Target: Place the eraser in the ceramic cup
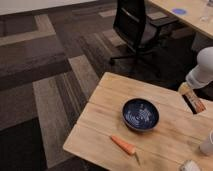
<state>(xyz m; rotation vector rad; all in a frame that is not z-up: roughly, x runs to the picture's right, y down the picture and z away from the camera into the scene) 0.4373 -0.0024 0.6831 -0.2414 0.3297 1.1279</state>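
While the white arm is reaching in from the right edge of the view, its end effector (186, 89) is clenching the eraser (195, 101), holding it tilted over the far right side of the wooden worktop (107, 102). The ceramic cup (206, 143) is standing on the worktop at the right border, partly cut off, nearer the camera than the eraser and apart from it. A dark blue bowl (140, 114) is sitting mid-worktop, left of the eraser, and an orange carrot (125, 145) is lying just in front of it. A black office chair (134, 27) is standing on the carpet beyond.
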